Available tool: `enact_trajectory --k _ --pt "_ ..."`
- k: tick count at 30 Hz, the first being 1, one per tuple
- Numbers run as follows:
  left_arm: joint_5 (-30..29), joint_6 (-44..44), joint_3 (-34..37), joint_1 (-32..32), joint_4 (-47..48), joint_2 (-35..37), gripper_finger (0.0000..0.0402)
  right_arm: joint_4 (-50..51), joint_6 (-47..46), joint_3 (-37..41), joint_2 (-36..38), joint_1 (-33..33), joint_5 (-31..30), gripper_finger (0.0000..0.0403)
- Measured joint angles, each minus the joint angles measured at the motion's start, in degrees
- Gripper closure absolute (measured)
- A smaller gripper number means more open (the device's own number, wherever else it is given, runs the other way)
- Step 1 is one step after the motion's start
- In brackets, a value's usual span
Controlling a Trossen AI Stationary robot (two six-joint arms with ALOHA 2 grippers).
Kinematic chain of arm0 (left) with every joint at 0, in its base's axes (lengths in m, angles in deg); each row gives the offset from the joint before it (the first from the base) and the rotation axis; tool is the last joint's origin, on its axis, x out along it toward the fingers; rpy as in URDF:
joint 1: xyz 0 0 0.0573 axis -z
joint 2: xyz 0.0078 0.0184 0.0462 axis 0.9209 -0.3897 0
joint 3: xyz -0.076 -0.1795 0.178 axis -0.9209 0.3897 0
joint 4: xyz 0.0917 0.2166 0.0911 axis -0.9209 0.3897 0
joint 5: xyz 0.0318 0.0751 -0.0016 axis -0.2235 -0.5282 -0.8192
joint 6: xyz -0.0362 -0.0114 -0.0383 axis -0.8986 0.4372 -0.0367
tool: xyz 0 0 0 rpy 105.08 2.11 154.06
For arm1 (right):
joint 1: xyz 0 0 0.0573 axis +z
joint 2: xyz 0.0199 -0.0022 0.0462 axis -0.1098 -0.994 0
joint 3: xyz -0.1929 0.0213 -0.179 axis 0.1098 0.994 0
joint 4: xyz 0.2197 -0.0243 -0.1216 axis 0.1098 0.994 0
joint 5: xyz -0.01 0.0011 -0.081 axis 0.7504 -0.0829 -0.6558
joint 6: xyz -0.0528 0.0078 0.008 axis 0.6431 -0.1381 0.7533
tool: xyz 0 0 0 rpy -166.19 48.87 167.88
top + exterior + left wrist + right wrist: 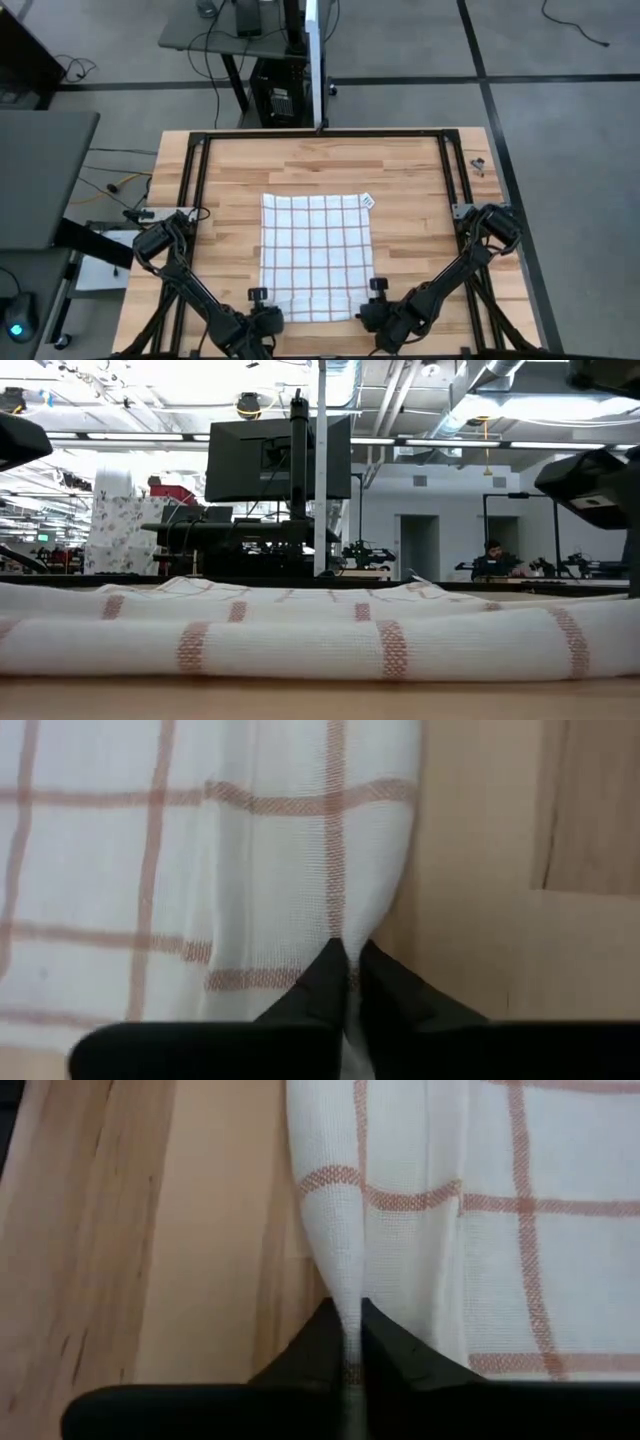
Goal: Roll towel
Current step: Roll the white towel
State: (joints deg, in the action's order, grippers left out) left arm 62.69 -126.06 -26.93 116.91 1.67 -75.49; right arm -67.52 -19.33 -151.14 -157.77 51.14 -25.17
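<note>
- The towel [316,255] lies spread on the wooden counter [225,175], roughly centred between the two arms, its near edge folded over into a low first roll that fills the low view.
- The left claw [347,952] is pinched on the towel's near left corner, cloth caught between its nearly closed tips.
- The right claw [350,1312] grips the near right corner the same way, with a fold of fabric rising from between its tips.
- I judge this the start of the rolling: the near edge is gathered, while most of the cloth is flat and unrolled.
- The next move probably calls for both claws to carry the edge away from the robot together, evenly, so that the roll stays straight and neither corner lags or slips free.
</note>
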Motion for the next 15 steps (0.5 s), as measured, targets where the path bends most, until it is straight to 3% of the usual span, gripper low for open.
enact_trajectory --k 8,11,15 --pt "14.2 -7.9 0.3 -0.2 -4.9 5.5 0.0401 -2.8 -6.2 0.0 4.5 0.4 8.9 0.04" --pt "21.6 -7.4 0.2 -0.9 -8.6 7.4 0.0401 -5.1 -7.2 -0.2 6.0 -0.2 15.1 0.0401" --pt "23.5 -4.9 0.2 -2.4 -9.4 9.2 0.0401 -6.7 -8.3 0.0 5.8 -1.1 21.4 0.0401"
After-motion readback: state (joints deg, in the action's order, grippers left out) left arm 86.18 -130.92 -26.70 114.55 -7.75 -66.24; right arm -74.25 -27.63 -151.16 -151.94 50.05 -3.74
